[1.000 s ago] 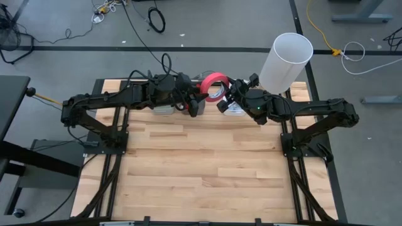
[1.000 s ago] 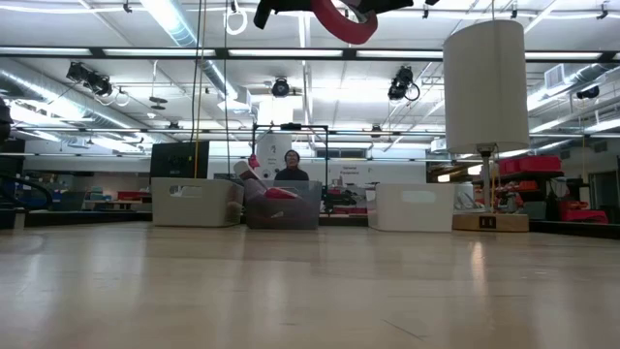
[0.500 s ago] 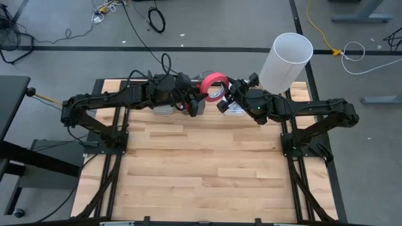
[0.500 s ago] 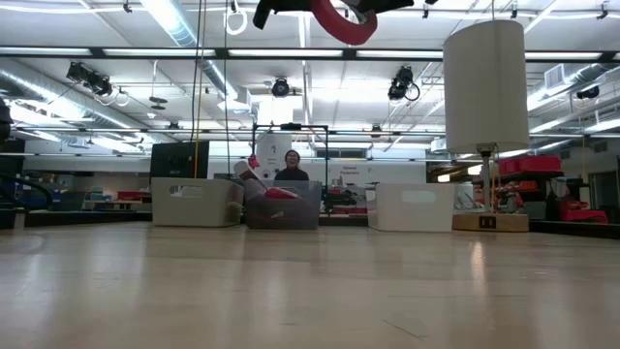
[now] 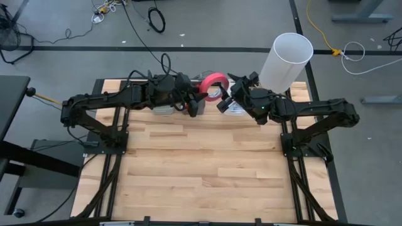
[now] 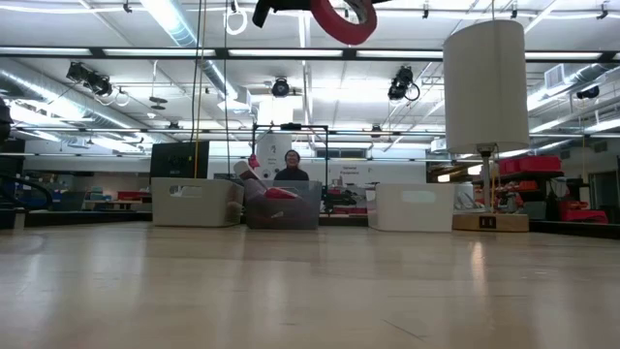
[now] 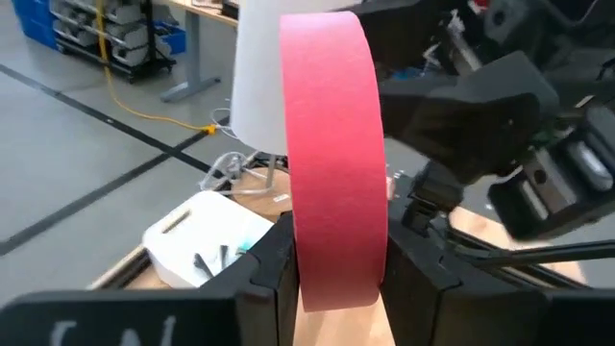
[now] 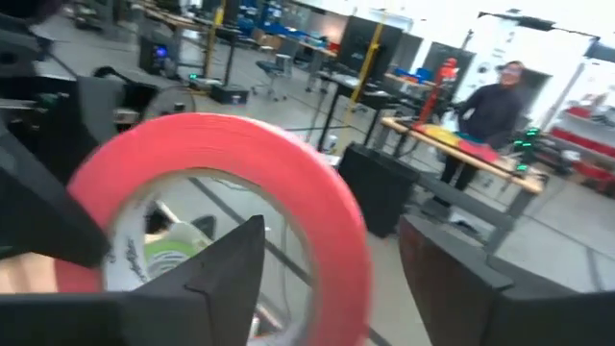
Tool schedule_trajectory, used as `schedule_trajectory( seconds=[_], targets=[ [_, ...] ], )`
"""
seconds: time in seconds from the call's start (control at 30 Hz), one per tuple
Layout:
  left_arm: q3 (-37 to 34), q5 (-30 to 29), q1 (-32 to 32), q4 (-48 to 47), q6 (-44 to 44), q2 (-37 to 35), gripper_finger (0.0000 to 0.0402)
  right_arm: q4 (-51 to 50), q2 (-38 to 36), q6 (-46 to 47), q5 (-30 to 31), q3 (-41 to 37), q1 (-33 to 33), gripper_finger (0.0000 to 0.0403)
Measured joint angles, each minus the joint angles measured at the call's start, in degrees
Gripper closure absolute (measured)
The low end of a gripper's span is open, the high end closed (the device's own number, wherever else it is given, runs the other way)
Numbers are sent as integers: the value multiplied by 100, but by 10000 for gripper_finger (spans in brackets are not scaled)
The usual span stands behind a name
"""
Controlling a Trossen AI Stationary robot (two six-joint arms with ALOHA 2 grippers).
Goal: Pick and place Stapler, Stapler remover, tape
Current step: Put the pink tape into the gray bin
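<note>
Holding the red tape (image 5: pixel 213 83) aloft is the left tool (image 7: pixel 332 274), its fingers clamped on the band of the roll, over the bins at the far edge of the counter (image 5: pixel 201 169). The right tool (image 8: pixel 332 264) is seen with fingers spread apart around the roll's rim, not gripping.

Progress: one roll is mid-transfer, judged a handover from right to left; placement is left. A white bin (image 7: pixel 207 240) below the roll holds small items; no stapler or remover can be made out.

Orientation: the roll is held on edge, its hole axis lying roughly level, facing the right tool.
</note>
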Motion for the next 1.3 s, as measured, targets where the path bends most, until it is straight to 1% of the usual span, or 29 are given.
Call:
schedule_trajectory(
  seconds=[0.17,0.33,0.6,0.77,1.0,1.13,1.3],
  targets=[
    [-4,-522,40,-173,384,-236,285,23,-135,-239,432,0,98,147],
    [-2,-765,266,-614,520,-565,287,35,-295,-202,542,0,177,154],
    [0,-781,878,-1747,515,-892,284,-3,-364,-198,475,0,177,174],
    [0,-777,1213,-2609,496,-899,286,-82,-364,-76,286,0,175,183],
    [0,-764,1614,-3688,427,-886,286,-287,-364,-25,283,0,175,190],
    [0,-620,1820,-4252,456,-886,284,-288,-364,-24,219,0,175,191],
    [0,-413,2010,-4863,792,-886,283,-298,-364,-24,133,0,172,191]
  ],
)
